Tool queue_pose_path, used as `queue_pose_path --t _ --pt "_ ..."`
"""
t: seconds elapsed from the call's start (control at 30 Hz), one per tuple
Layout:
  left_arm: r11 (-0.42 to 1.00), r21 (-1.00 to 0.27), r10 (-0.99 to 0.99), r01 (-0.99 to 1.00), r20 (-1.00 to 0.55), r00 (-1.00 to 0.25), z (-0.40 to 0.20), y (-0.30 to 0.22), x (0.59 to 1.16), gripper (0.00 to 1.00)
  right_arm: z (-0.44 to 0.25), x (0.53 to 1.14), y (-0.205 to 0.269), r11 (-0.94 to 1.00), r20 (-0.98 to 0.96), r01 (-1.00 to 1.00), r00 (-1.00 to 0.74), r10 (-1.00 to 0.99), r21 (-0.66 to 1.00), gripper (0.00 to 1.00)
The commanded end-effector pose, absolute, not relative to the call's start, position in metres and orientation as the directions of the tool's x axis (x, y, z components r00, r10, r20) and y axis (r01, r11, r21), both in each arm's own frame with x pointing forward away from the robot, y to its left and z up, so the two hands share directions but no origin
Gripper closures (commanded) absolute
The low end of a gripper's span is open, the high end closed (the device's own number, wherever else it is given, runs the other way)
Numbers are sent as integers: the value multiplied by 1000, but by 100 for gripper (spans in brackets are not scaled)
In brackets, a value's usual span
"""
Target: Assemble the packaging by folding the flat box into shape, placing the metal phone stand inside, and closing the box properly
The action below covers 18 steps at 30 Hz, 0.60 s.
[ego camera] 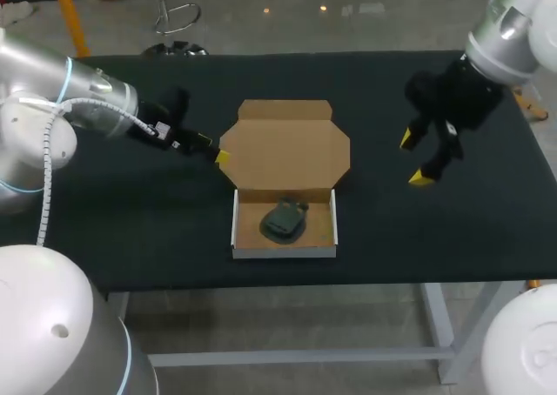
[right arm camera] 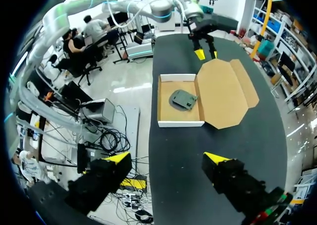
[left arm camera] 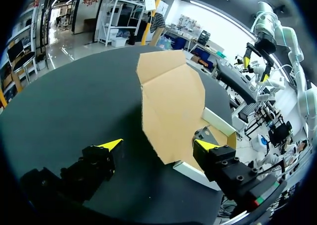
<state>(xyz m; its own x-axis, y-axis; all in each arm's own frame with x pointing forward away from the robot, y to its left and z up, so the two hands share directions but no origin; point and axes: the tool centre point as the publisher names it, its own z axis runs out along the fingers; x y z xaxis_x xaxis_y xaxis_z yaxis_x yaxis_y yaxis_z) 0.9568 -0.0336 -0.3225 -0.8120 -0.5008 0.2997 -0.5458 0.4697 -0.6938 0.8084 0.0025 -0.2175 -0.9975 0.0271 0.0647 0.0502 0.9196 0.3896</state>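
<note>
- Blocking most of the tray (left arm camera: 218,122) in the left wrist view, the raised lid (left arm camera: 173,111) hides part of the phone stand there.
- In the head view only one yellow tip of the left tool (ego camera: 218,154) shows; the other is lost against dark arm and dark tabletop (ego camera: 130,230). Whether that tip touches the cardboard cannot be told.
- The phone stand (ego camera: 284,220) is a small dark grey shape and its detail is too fine to make out. It lies low in the tray (ego camera: 285,249), about midway between the side walls, its longer side slanting across the tray.
- The box (ego camera: 285,186) is half folded. The tray's walls stand up, white outside and brown inside. The lid (ego camera: 285,151) is open, brown, with cut corners and a narrower flap (ego camera: 285,110) at its far end.
- The box sits around the middle of the tabletop, tray toward the near edge and lid toward the far edge, so its long axis runs near edge to far edge.
- The left tool (left arm camera: 158,144) is released, fingers spread wide at the lid's left edge, with the lid's near left corner between them.
- The right tool (ego camera: 414,158) is released too. It hangs above the tabletop toward the right edge, well apart from the box, with nothing between its fingers.
- From the right wrist, the right tool (right arm camera: 167,158) faces the tray (right arm camera: 179,122) and phone stand (right arm camera: 184,99), with the lid (right arm camera: 223,92) beside them.
</note>
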Motion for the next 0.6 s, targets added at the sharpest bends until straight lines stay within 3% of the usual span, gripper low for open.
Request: queue_pose_path --t 0.03,0.23,0.6 --pt "459 -705 -444 -540 344 -827 -328 -38 967 5 -219 816 4 922 81 56 -996 27 382 0" --pt "437 -722 -394 -536 382 -836 -333 -46 971 14 -217 825 7 930 77 63 -996 38 362 0" --pt "406 -753 -304 -518 423 -853 -335 -64 970 20 -217 837 11 935 71 65 -997 43 349 0"
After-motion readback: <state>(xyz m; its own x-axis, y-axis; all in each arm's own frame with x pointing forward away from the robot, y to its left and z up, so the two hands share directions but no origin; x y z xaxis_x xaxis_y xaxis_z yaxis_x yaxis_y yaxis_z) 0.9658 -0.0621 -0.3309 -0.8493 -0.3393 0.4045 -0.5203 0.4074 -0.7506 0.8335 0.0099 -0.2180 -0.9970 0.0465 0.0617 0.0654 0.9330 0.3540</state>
